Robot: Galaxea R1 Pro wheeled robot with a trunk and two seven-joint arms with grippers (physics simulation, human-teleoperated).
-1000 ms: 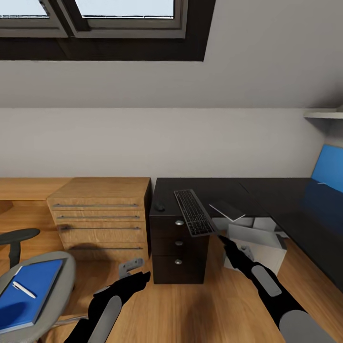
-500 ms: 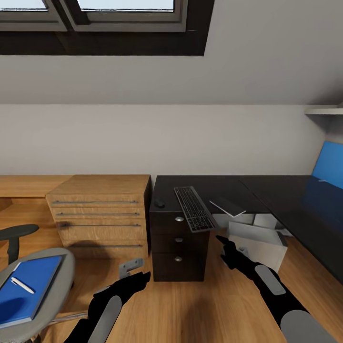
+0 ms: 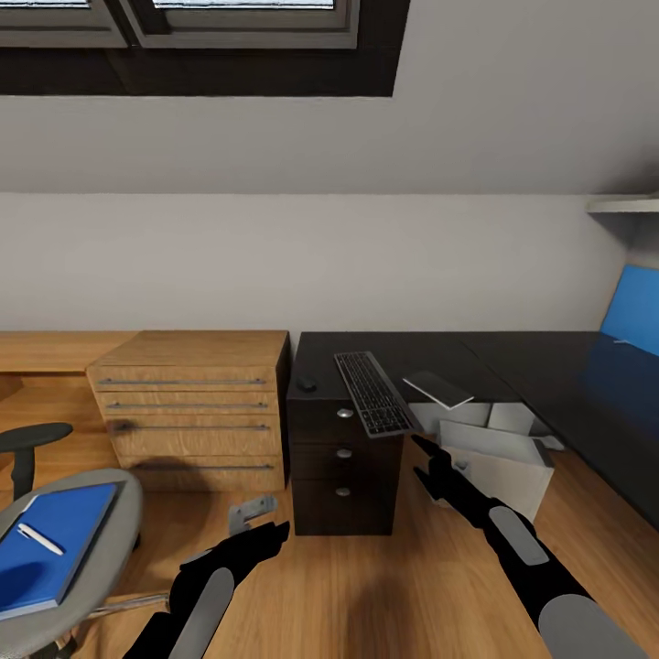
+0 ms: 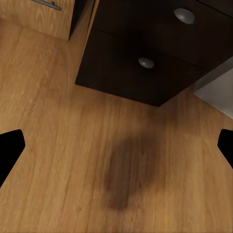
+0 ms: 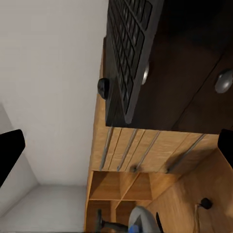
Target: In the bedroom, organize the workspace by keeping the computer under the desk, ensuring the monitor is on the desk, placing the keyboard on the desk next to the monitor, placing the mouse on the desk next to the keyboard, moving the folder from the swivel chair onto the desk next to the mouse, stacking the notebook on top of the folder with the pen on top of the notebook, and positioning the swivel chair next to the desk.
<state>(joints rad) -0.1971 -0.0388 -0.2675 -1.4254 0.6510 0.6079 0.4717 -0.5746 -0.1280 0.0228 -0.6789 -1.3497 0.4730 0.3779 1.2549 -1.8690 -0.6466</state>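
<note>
Currently the keyboard (image 3: 373,394) is overhanging the bench (image 3: 430,359) edge, lying just beyond the right pincer (image 3: 423,448), long axis pointing away. The pincer is sitting spread and empty, farther out than the left pincer (image 3: 275,529).

Your head camera is tilting and drifting, so the whole scene is sliding upward and slightly left in the frame; this is the view moving, not the furniture. The window at the top is slipping further past the upper edge, and the swivel chair (image 3: 69,540) with the folder (image 3: 50,545) and pen (image 3: 38,539) is edging upward. Your right gripper (image 3: 423,458) is rising in the frame, its tips now sitting just below the overhanging front end of the keyboard (image 3: 373,394), nearer to it than before. More wooden floor is showing along the bottom.
</note>
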